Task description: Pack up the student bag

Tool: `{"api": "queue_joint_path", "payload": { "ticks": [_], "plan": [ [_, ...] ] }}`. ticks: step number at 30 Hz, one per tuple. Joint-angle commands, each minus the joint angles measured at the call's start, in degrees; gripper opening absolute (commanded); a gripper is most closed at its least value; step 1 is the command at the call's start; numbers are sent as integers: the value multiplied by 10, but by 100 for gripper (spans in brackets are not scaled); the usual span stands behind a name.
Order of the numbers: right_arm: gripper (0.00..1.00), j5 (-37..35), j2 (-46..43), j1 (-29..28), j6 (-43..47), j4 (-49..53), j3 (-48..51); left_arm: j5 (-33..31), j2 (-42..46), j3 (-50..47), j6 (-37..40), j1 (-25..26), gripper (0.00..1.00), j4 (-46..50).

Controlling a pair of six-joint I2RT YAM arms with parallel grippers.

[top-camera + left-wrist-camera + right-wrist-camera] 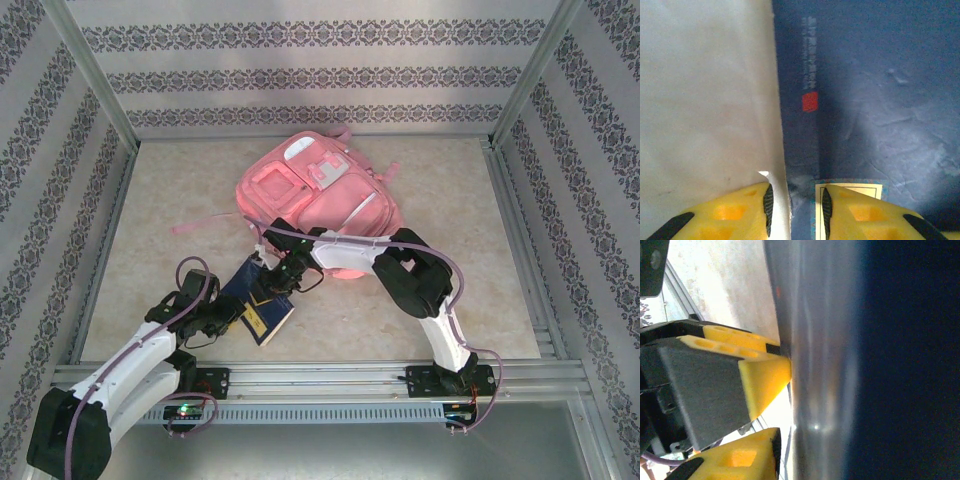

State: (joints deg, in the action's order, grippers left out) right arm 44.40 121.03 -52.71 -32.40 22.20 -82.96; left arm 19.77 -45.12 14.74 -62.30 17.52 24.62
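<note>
The pink student bag [320,200] lies flat at the back middle of the table. In front of it a dark blue book [262,305] sits tilted between my two grippers. My left gripper [240,312] meets the book's near end. Its yellow fingers [796,207] straddle the spine strip, with a pale surface on one side and the blue cover [880,110] on the other. My right gripper [285,272] is closing on the book's far end. One yellow finger [740,460] lies close against the glossy cover [890,360], and the other is hidden behind the book.
Patterned walls and aluminium posts [95,70] enclose the beige table [480,300]. A metal rail [330,375] carrying both arm bases runs along the near edge. A pink strap [205,222] trails left from the bag.
</note>
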Motion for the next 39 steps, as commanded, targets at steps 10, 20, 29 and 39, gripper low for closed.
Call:
{"api": "queue_joint_path", "payload": {
  "ticks": [10, 20, 29, 39],
  "plan": [
    [2, -98, -190, 43, 29, 31, 69, -9, 40, 168, 174, 2, 59, 108],
    [0, -7, -380, 126, -1, -27, 144, 160, -74, 286, 234, 2, 75, -99],
    [0, 102, -468, 169, -77, -122, 194, 356, -173, 262, 54, 4, 69, -502],
    [0, 128, -502, 220, -100, -144, 228, 398, -232, 258, -45, 46, 42, -696]
  ]
}}
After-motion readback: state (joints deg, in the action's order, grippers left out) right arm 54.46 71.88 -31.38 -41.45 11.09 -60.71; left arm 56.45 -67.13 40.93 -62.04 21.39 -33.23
